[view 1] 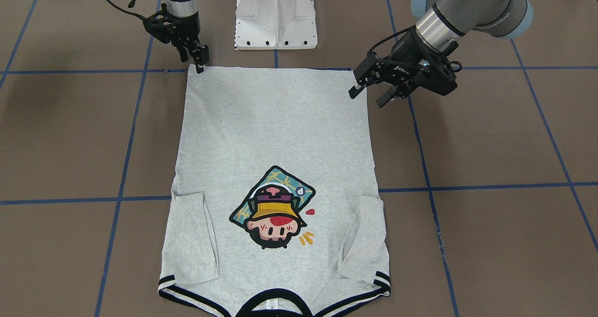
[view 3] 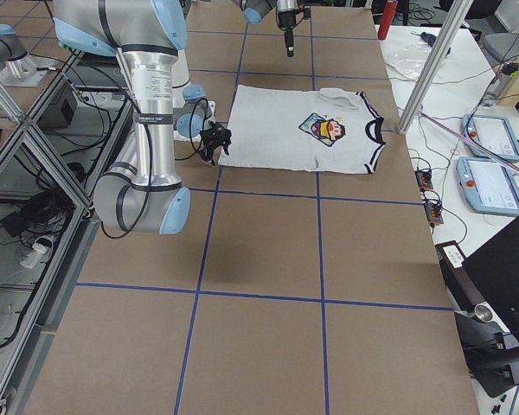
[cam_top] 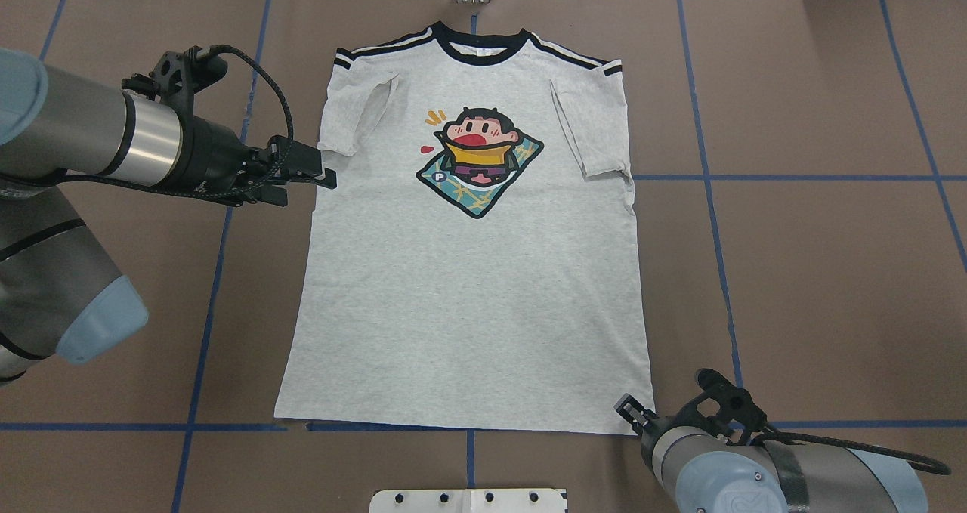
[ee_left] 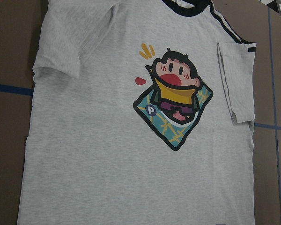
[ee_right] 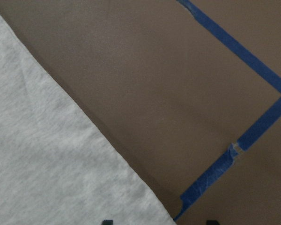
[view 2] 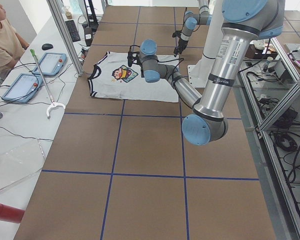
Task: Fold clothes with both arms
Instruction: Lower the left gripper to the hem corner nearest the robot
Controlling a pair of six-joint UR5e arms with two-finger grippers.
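The T-shirt (cam_top: 461, 286) lay flat on the table (cam_top: 793, 271), print up, collar away from the robot, sleeves folded in. The left gripper (view 1: 366, 97) hung beside its side edge, jaws wide and empty. The right gripper (view 1: 197, 61) sat at a hem corner, jaws apart, gripping nothing

The worktop (cam_top: 793, 271) is seen from above, from across, and from both ends; the T-shirt (cam_top: 468, 286) is shared, close-up, by both wrist views.
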